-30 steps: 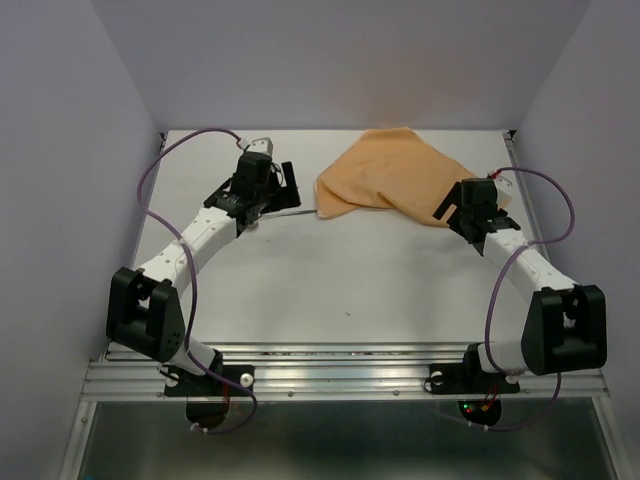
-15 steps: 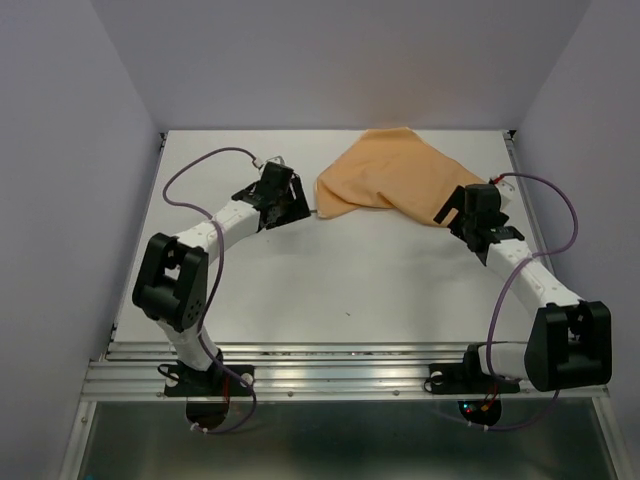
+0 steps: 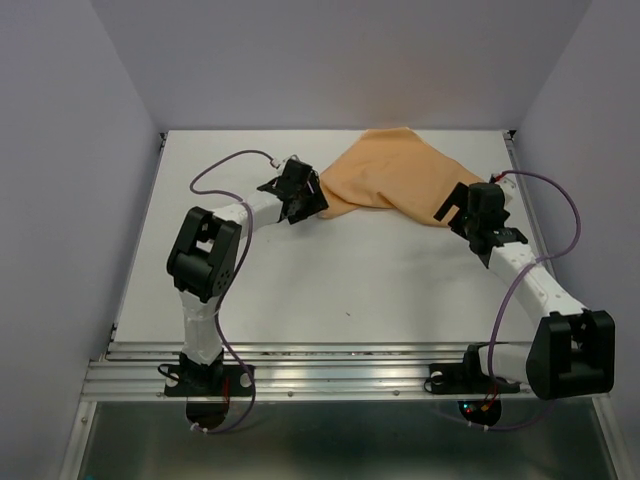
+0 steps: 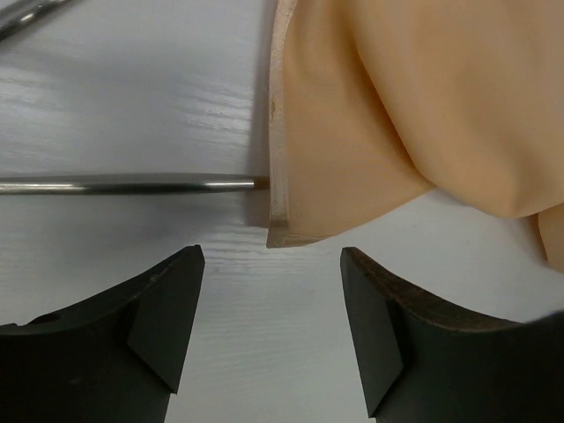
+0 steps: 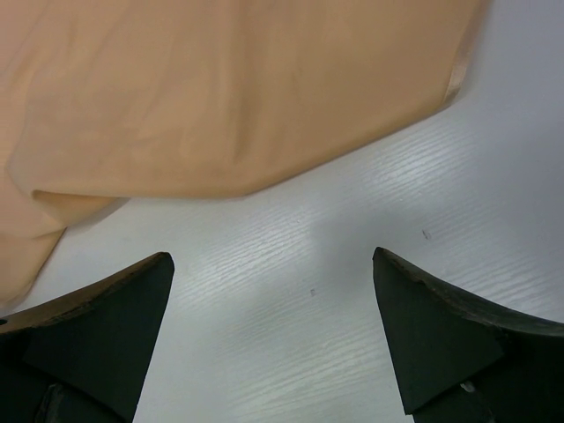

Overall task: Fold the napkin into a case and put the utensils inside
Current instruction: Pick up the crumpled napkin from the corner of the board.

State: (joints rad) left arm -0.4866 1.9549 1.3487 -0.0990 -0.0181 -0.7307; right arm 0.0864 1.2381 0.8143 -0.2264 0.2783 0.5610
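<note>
The peach-orange napkin [image 3: 400, 172] lies loosely bunched at the back of the table, and no case is in view. My left gripper [image 3: 316, 198] is open just short of the napkin's left corner [image 4: 291, 231], with bare table between its fingers [image 4: 176, 300]. In the left wrist view a thin silver utensil handle [image 4: 132, 185] runs from the left and ends under the napkin's hem. Another of the utensils [image 4: 26, 13] shows at the top left. My right gripper [image 3: 452, 211] is open at the napkin's near right edge [image 5: 220, 97], with only tabletop between its fingers [image 5: 414, 326].
The white table [image 3: 340, 280] is enclosed by pale walls on the left, back and right. An aluminium rail [image 3: 340, 375] at the near edge carries both arm bases. The left arm's elbow [image 3: 205, 255] stands tall at the front left, with purple cables looping off both arms.
The left arm has swung right, its elbow rising and its gripper moving from the table's left part up to the napkin's left corner. The right gripper has barely shifted.
</note>
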